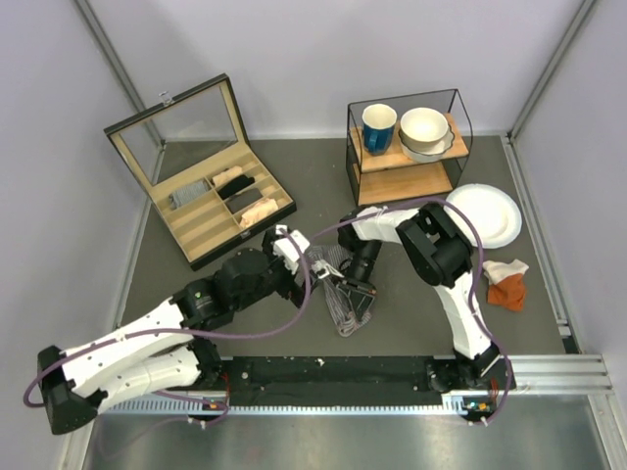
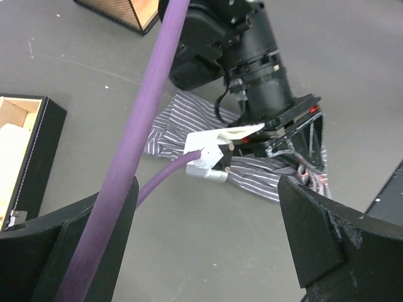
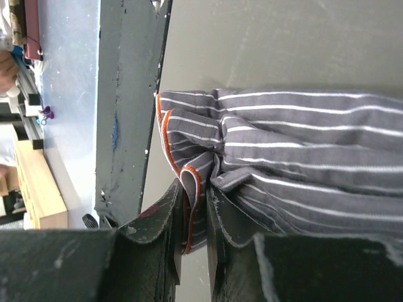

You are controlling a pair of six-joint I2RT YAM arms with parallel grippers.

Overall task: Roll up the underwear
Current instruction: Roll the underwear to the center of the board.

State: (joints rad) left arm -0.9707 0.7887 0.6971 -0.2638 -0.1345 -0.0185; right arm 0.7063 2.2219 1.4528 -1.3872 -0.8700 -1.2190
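Observation:
The underwear [image 1: 343, 305], grey cloth with thin white stripes and an orange-trimmed edge, lies crumpled on the grey table between the two arms. My right gripper [image 1: 357, 292] points down onto it. In the right wrist view its jaws [image 3: 196, 196] are shut on a fold of the underwear's [image 3: 302, 145] orange hem. My left gripper [image 1: 297, 266] hovers just left of the cloth. In the left wrist view it [image 2: 208, 233] stands wide open over bare table, nothing between its fingers [image 2: 321, 233]. The underwear [image 2: 179, 123] lies a little beyond them, under the right arm's wrist.
An open wooden compartment box [image 1: 196, 227] holding fabric rolls stands at the back left. A wire-frame shelf [image 1: 402, 181] with a blue mug and bowls is at the back. At the right lie a white plate [image 1: 487, 212] and an orange-and-white cloth [image 1: 507, 284]. A purple cable [image 2: 141, 138] crosses the left wrist view.

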